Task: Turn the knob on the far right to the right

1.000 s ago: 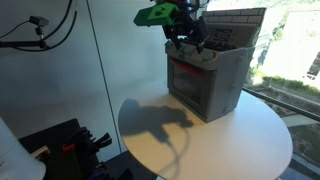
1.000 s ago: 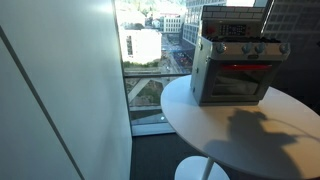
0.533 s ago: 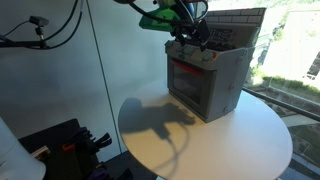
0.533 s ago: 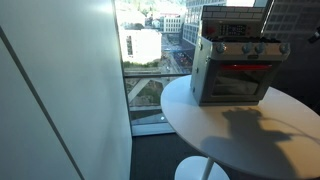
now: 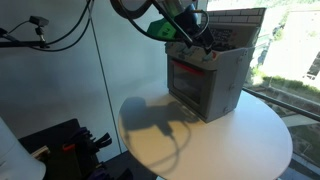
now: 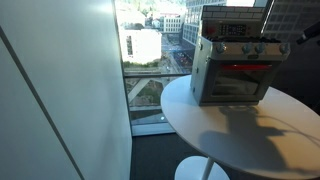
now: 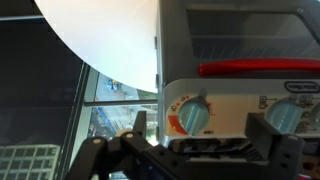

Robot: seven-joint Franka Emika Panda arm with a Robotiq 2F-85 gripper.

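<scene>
The grey toy oven (image 5: 205, 85) stands on the round white table (image 5: 240, 140); it also shows in an exterior view (image 6: 235, 70). Its knob row runs along the top front strip. The knob (image 6: 281, 46) is the row's end one. In the wrist view, which is upside down, the knob (image 7: 192, 117) looks blue-grey with red marks, beside the oven's side edge. My gripper (image 7: 210, 148) is open and empty, with its fingers spread in front of the knob, not touching it. It hangs at the oven's top front (image 5: 192, 42) and just enters at the frame edge (image 6: 309, 35).
A neighbouring knob (image 7: 283, 117) sits next to the end one. The red oven door handle (image 7: 255, 70) runs along the door. The table's rim (image 6: 200, 140) is close to the tall windows (image 6: 145, 60). Dark equipment (image 5: 60, 145) stands on the floor.
The arm has moved level and closer to the oven's top front strip. The gripper's tip has come into view at the frame edge beside the knob row. The oven has not moved.
</scene>
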